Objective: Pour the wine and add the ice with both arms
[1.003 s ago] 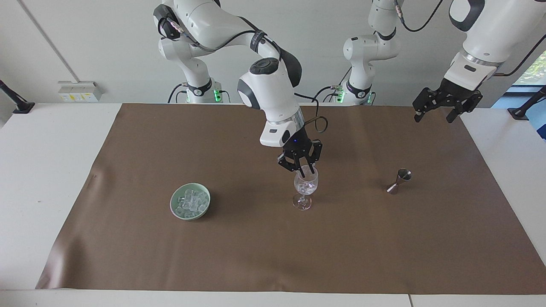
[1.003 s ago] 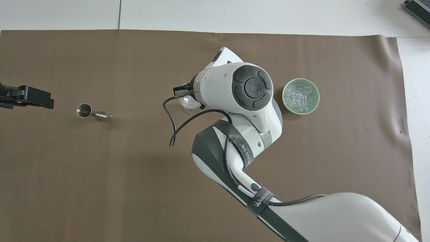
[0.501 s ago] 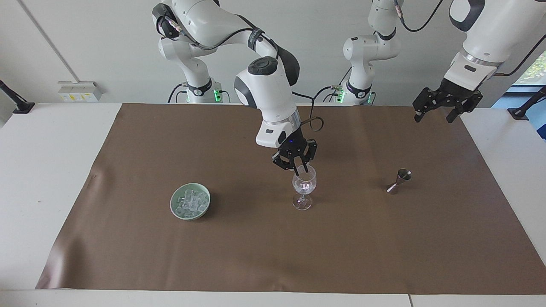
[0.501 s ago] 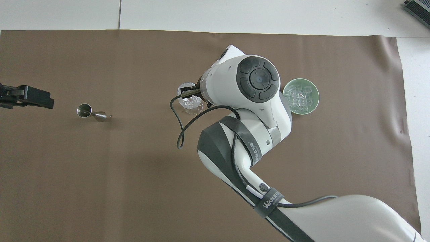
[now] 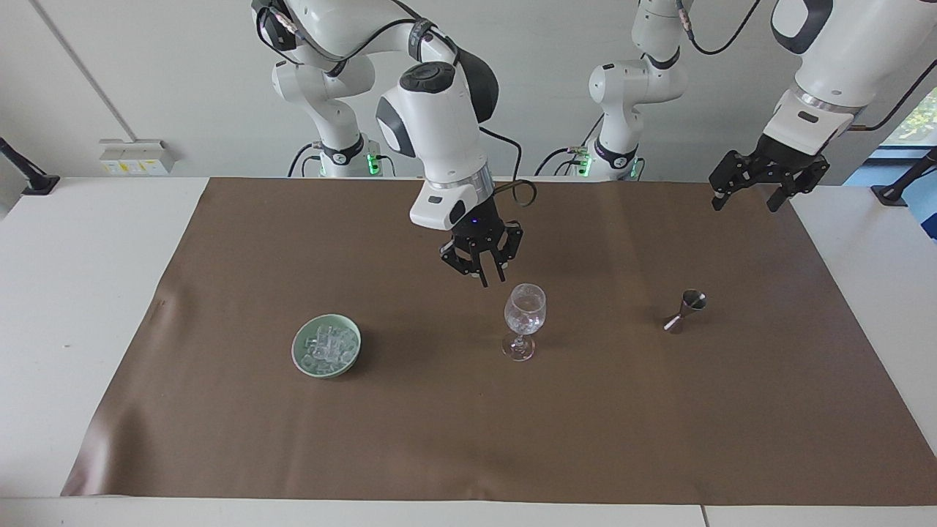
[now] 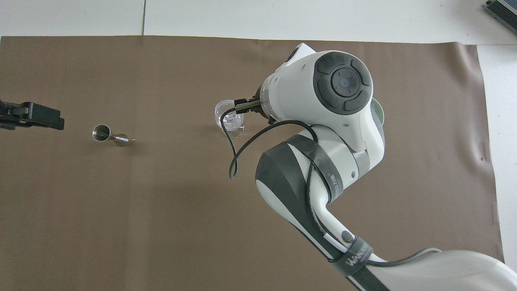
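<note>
Meanwhile, jigger [image 5: 684,312] standing upright.

- The right arm [image 5: 432,124] is made of glossy white rounded shells with dark grey joint covers.
- Its last joint has a round dark grey cap [image 6: 342,83] with button-like segments around a small centre disc.
- A silver ring sits at its wrist, above a white block with a small dark oval.
- A thin black cable [image 6: 242,147] loops beside the wrist, and a black strap with white letters [image 6: 355,255] wraps the lower link.
- The right hand [image 5: 489,279] is black, with open-frame links.
- The left arm [image 5: 827,66] has the same white shells, and the left hand [image 5: 747,199] is black too.
- Green lights glow at both bases.
</note>
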